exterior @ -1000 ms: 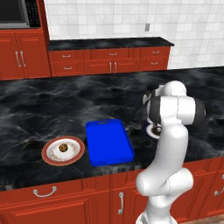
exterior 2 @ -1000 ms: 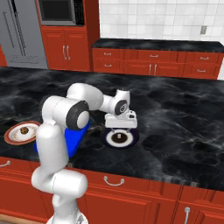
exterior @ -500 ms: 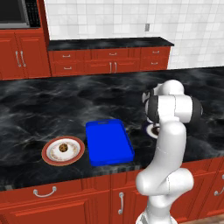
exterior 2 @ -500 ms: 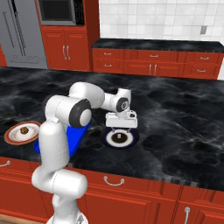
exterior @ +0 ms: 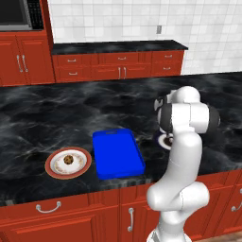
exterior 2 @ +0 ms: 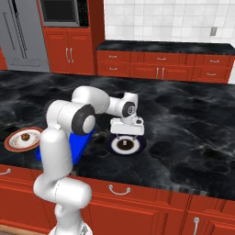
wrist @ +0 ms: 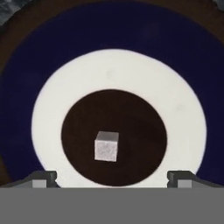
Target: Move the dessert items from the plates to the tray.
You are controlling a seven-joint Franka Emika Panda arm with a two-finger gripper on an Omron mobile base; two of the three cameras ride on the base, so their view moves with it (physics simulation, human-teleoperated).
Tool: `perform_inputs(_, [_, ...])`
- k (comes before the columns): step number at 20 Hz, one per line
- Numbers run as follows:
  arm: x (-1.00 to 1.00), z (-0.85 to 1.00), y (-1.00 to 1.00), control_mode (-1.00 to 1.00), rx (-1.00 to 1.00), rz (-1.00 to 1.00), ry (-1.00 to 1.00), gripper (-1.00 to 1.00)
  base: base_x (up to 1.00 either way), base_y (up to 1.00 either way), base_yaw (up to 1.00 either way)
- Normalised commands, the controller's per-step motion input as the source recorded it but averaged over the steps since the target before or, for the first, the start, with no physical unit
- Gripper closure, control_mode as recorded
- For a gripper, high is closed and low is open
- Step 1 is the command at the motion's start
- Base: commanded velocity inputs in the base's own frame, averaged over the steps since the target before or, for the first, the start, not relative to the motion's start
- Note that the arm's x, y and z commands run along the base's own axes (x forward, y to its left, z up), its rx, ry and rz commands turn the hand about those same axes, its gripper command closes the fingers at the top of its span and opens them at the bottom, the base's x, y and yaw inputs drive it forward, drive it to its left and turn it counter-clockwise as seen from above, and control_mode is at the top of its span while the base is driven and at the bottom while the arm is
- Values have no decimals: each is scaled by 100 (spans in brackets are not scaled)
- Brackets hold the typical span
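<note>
The gripper (wrist: 112,177) was held wide open above the navy-rimmed plate (wrist: 26,113), nothing grasped. The whitish bit (wrist: 106,146) was seen at 12 o'clock from the fingertips. So small, it could easily be missed or flicked away.

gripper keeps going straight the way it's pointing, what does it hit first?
Most likely the small whitish cube, lying in the dark centre of the navy-rimmed plate. The gripper is open and points straight down at the plate, its fingertips either side of the cube. If they pass it, they meet the plate.
</note>
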Motion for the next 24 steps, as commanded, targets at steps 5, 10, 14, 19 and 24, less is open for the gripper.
perform_inputs(5, [-1,-2,10,-100,0,0,-10,-100,0,0,0])
perform_inputs(10, [0,-13,3,-100,0,0,-6,-100,0,0,0])
perform_inputs(14, [0,-11,0,-100,0,0,0,-100,0,0,0])
perform_inputs(19, [7,-6,0,-100,0,0,0,-100,0,0,0])
perform_inputs(24, [7,0,0,-100,0,0,0,-100,0,0,0])
